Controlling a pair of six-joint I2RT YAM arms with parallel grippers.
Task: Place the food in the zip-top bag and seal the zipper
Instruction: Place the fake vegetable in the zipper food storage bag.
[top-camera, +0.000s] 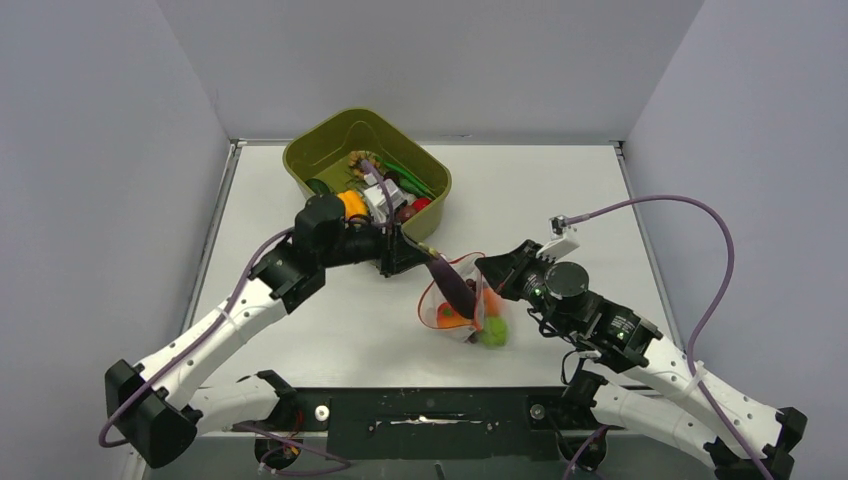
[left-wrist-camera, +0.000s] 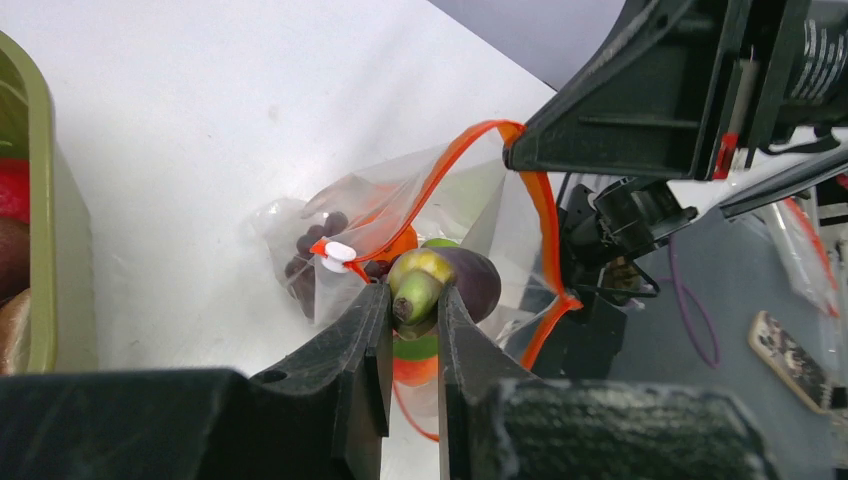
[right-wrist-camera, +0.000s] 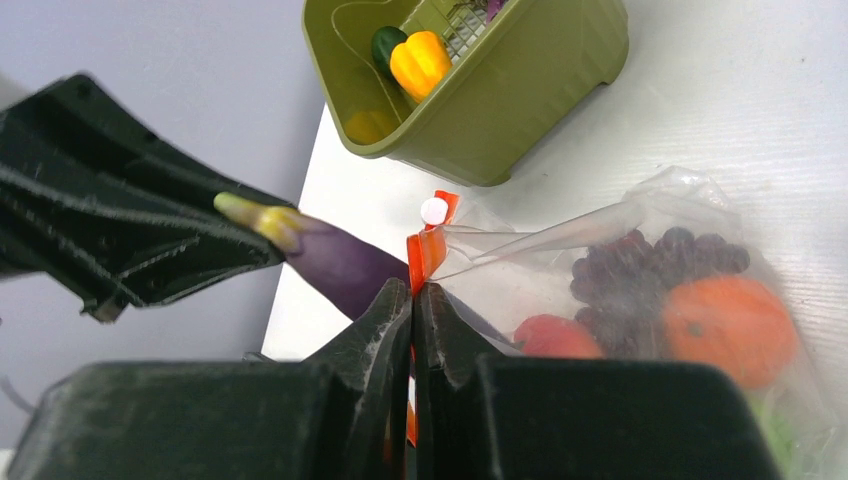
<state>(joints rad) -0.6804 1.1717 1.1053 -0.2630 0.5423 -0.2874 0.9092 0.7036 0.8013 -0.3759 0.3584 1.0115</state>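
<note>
Top external view, your stock from left to right.

Tub (top-camera: 300, 150): olive-green, at the far edge of the table (top-camera: 560, 190), left of centre, with its rim close to the back wall. It holds loose food, a yellow pepper (right-wrist-camera: 420, 60) among it.

Left gripper (top-camera: 426, 262): just right of the tub's near corner, clamped on the stem end of an eggplant (top-camera: 456, 288). Your left wrist view shows both fingers pressed to the green stem, with the purple body beyond them over the bag's mouth.

Bag (right-wrist-camera: 680, 190): mid-table, nearer the front edge than the far one, mouth open. Inside are grapes (right-wrist-camera: 650, 265), an orange fruit (right-wrist-camera: 730, 330), a green fruit (top-camera: 493, 333) and a red piece (right-wrist-camera: 555, 338).

Zipper (left-wrist-camera: 455, 160): unsealed, looping round the open mouth, with a white slider (left-wrist-camera: 339, 252) at one end.

Right gripper (top-camera: 487, 268): at the bag's right side, fingers pinched together on the zipper strip.

Open room: you have bare table from the bag out to the right edge and back to the far edge. There is a narrower bare strip left of the bag, beneath the left arm.
</note>
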